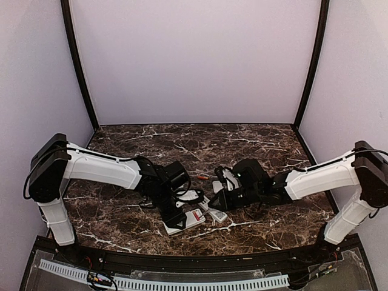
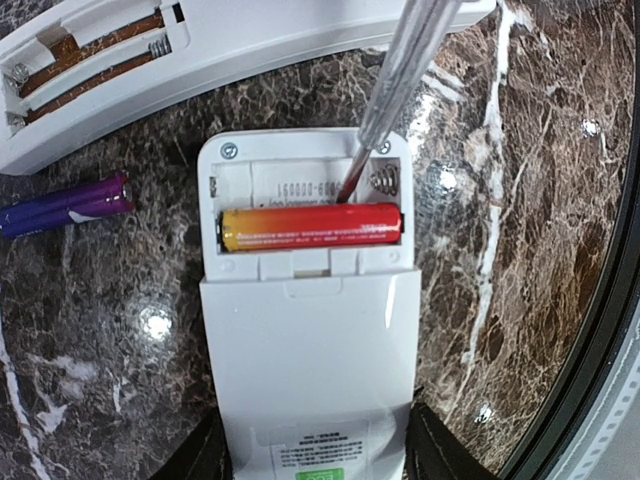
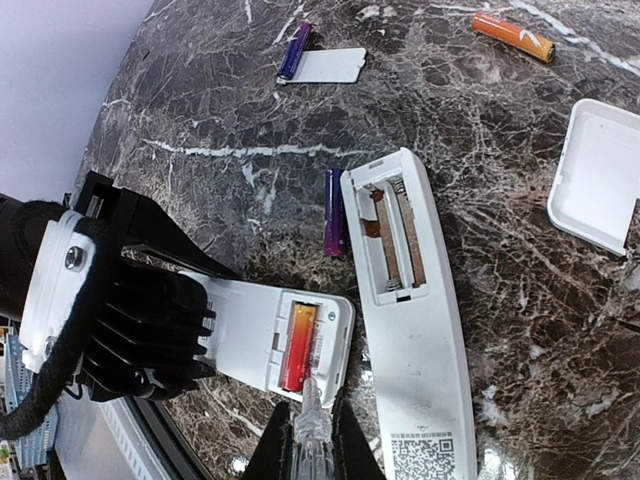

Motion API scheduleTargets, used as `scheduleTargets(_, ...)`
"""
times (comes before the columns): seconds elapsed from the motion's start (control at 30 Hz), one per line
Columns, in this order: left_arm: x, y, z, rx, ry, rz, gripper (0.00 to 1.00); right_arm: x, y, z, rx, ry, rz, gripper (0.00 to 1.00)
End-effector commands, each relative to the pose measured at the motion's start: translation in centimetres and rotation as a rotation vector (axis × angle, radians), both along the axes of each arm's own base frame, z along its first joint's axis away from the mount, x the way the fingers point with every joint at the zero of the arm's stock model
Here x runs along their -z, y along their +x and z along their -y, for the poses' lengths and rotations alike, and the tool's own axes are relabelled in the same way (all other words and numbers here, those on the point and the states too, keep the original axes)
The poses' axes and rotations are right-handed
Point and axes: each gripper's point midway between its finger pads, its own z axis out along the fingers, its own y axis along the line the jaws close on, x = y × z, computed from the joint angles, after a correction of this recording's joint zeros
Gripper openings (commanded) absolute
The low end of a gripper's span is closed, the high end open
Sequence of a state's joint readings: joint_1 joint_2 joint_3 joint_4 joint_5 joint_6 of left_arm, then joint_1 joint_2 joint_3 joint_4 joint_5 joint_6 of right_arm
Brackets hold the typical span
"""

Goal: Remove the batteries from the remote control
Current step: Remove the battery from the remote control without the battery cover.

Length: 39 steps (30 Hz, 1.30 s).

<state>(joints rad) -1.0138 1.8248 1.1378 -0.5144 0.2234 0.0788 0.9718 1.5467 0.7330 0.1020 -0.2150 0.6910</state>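
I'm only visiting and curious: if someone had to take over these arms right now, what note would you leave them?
Left gripper: shut on the small remote, whose battery compartment is open.
Right gripper: shut on a clear tool, with its tip in that remote's empty slot.
Done: the long remote is empty. Two purple batteries and one orange battery lie on the table.
Left: one orange-red battery sits in the small remote.

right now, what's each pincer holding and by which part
Left pincer clamps the small white remote by the sides of its closed end. Right pincer is shut on a clear-shafted tool, gripped at its rear end.
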Motion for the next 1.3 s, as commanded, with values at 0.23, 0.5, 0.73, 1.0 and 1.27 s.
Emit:
scheduleTargets(0.23,2.3,-0.7,-1.1,0.016,0.076,-0.02,0.27,2.9,0.2,0.5,0.014,0.066,-0.178,0.0)
scheduleTargets(0.5,2.3,-0.8,-1.1,0.017,0.076,-0.023,0.26,3.5,0.2,-0.6,-0.004,0.153,-0.259,0.0)
scheduleTargets(0.73,2.4,-0.6,-1.2,0.012,0.083,-0.015,0.26,3.0,0.4,-0.2,0.013,0.15,-0.247,0.0)
scheduleTargets(1.0,2.1,-0.4,-1.0,-0.006,0.076,-0.012,0.36,0.4,0.8,-0.1,0.008,0.189,-0.17,0.0)
scheduleTargets(1.27,-0.1,0.7,-0.2,-0.057,0.005,0.044,0.86,-3.3,1.9,2.2,0.08,0.187,-0.015,0.0)
